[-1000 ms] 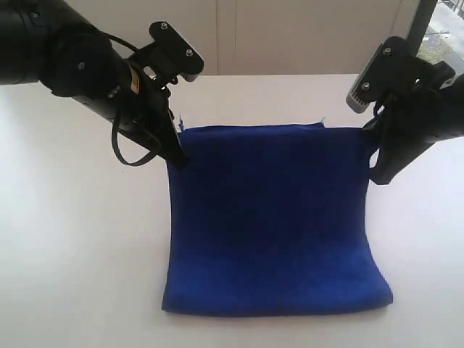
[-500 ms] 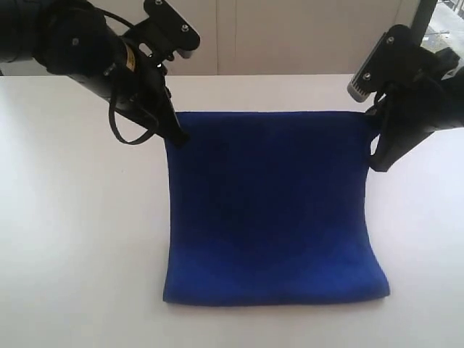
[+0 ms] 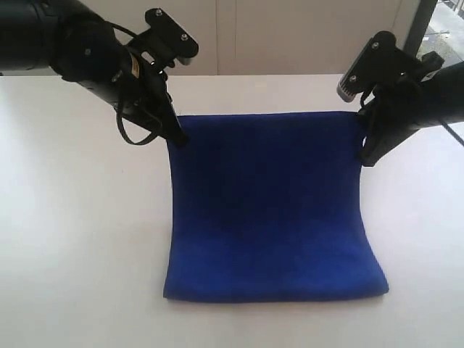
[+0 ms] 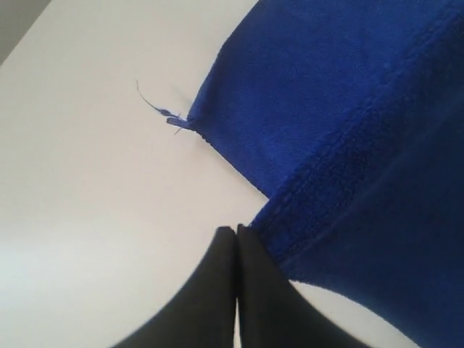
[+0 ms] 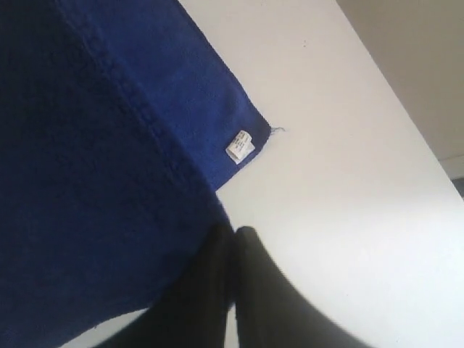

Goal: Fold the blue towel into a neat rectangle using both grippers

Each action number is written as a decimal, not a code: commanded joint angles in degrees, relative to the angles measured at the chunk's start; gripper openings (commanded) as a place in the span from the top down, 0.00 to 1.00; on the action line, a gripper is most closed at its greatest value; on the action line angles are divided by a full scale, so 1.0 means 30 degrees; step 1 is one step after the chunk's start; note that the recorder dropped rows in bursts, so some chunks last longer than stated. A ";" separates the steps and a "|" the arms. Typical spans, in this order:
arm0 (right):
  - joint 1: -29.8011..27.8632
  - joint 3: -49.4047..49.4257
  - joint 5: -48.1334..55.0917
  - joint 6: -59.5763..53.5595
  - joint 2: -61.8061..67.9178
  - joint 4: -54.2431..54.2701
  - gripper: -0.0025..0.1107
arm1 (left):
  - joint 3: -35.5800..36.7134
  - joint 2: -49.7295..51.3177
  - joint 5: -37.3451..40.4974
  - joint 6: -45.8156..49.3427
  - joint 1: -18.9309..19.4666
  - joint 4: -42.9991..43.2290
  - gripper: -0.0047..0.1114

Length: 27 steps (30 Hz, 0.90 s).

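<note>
Blue towel (image 3: 272, 210) drapes down onto the table. Its far edge is lifted and pulled straight between the two grippers, and its near part curves down to lie flat, ending in a roughly straight near edge with rounded corners.

In the left wrist view the towel (image 4: 362, 109) shows a stitched hem close to the camera. Beyond the hem another part of the cloth lies flat, with a loose thread (image 4: 156, 105) trailing from its corner. In the right wrist view the towel (image 5: 87, 145) shows the same kind of hem, and a small white label (image 5: 238, 145) sits at the corner of the flat part beyond it.

The left gripper (image 3: 177, 138) is at the lifted corner on the left arm's side. Its fingers are pressed together with no gap, pinching the towel's hem, as the left wrist view of the gripper (image 4: 236, 230) shows. The right gripper (image 3: 366, 158) is at the opposite lifted corner. It too is clamped on the cloth, and in the right wrist view its gripper (image 5: 233, 230) has the fingers closed tight against the towel's edge.

A white table (image 3: 72, 254) lies under the towel and spreads out past all its edges. A pale wall (image 3: 290, 36) stands beyond the towel's far edge.
</note>
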 commanded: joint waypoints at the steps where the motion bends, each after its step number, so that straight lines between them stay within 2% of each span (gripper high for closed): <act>1: -0.0111 -0.0393 -0.0248 -0.0058 -0.0731 0.0027 0.98 | -0.1232 -0.0010 0.0960 -0.0084 0.0127 0.0200 0.96; 7: -0.0111 -0.1000 -0.0500 -0.0058 -0.0427 0.0027 0.98 | -0.1490 0.0493 0.0954 -0.0166 0.0677 0.0300 0.96; 15: -0.0111 -0.1000 -0.1110 -0.0058 0.1224 0.0027 0.98 | -0.1490 0.1395 0.0538 -0.0166 0.0677 0.0303 0.96; 27: -0.0111 -0.1000 -0.1492 -0.0058 0.1302 0.0027 0.98 | -0.1490 0.1395 0.0161 -0.0166 0.0677 0.0303 0.96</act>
